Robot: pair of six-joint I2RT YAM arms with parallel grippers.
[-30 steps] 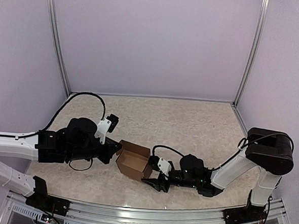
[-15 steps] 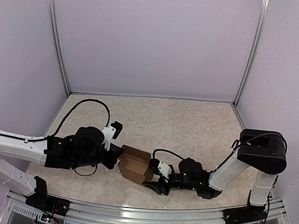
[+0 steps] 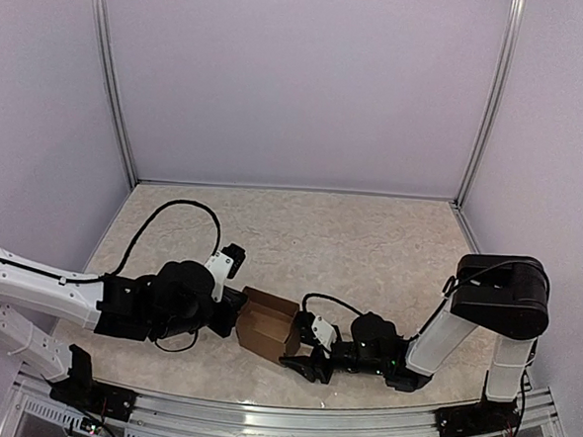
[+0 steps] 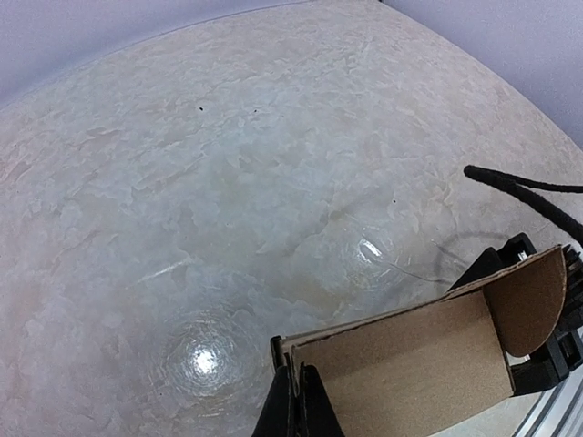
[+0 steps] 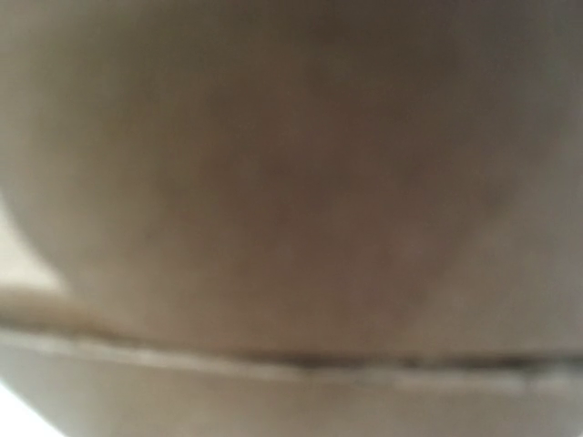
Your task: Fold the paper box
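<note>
1. Brown paper box (image 3: 265, 321) stands half-formed, top open, on the table (image 3: 369, 243) between our two arms;
2. left gripper (image 3: 235, 307) pinches its wall; whether the right gripper (image 3: 301, 362) grips, we cannot tell; closing the top is left.

- Plain brown cardboard paper box (image 3: 265, 326) shows no print and is darker inside.
- Flat stone-look table top (image 3: 389, 244) is beige, mottled with pale veins.
- Smooth booth walls (image 3: 300, 80) are pale lilac.
- Jointed left arm (image 3: 40, 282) and right arm (image 3: 443, 337) pair white links with black joints.
- Slim metal corner posts (image 3: 112, 79) gleam silver-grey.
</note>
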